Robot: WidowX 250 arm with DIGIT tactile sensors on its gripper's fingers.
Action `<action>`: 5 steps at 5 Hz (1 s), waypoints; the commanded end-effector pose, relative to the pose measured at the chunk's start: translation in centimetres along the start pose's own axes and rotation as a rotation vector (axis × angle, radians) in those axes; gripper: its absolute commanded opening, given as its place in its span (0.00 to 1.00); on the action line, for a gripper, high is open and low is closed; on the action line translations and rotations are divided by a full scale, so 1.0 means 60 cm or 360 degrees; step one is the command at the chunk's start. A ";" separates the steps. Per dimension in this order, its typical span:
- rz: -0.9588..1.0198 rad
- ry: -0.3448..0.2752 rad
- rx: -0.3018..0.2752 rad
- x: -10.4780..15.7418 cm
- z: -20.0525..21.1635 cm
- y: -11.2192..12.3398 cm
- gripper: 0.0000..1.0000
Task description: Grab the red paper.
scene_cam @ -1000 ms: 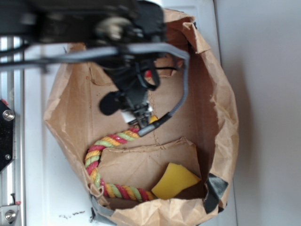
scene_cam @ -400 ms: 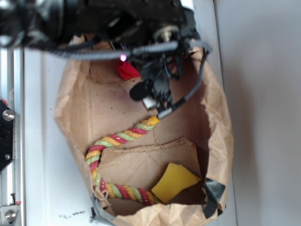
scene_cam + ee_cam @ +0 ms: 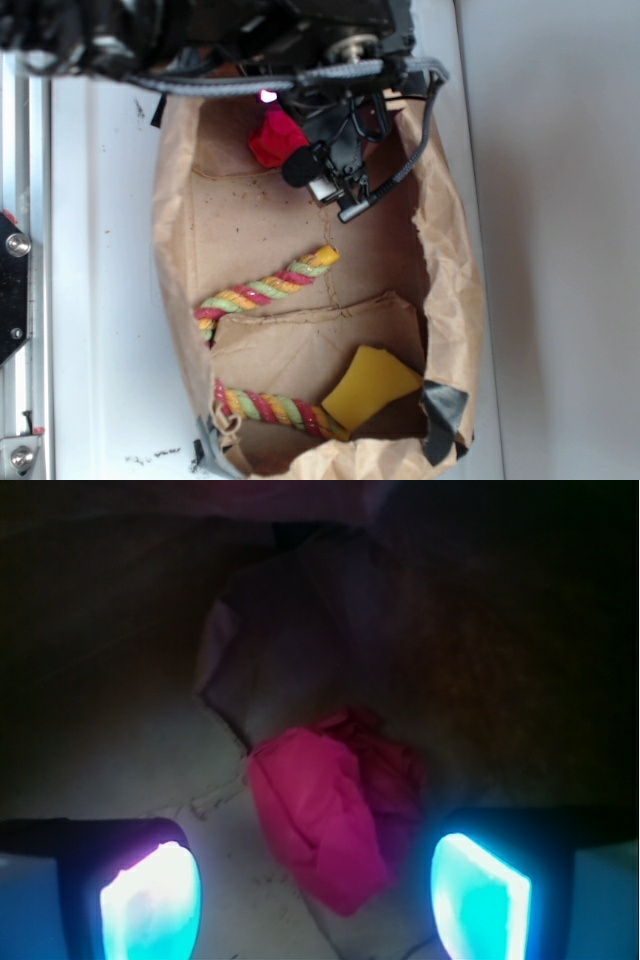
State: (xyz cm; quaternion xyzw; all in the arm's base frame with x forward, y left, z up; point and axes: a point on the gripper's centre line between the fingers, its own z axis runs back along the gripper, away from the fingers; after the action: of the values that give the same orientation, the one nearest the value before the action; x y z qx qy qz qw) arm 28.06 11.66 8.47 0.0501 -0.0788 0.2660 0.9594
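Gripper (image 3: pixel 315 895) spread wide above the red paper (image 3: pixel 330 815) in the bag's (image 3: pixel 450 260) far corner.
Light, soft and crushable, it likely suits a pinch across its crumpled middle.

Red paper (image 3: pixel 325 815): matt, heavily creased. Bag (image 3: pixel 450 260): brown kraft paper, matt, wrinkled, torn rim (grey tape patch (image 3: pixel 445 410), slightly glossy). Rope (image 3: pixel 265 290): twisted fibre, rough. Yellow piece (image 3: pixel 372 385): flat, smooth, matt. Table (image 3: pixel 100 300): white, smooth.
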 end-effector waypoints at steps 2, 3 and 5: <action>0.0010 -0.0074 0.0050 0.033 -0.015 0.015 1.00; -0.0025 -0.0046 0.0031 0.032 -0.028 0.006 1.00; -0.0173 0.0038 0.0126 0.022 -0.047 -0.006 1.00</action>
State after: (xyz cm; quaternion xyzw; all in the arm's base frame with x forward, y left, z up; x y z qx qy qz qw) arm 29.25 11.85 4.80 0.0871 -0.0359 0.2243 0.9700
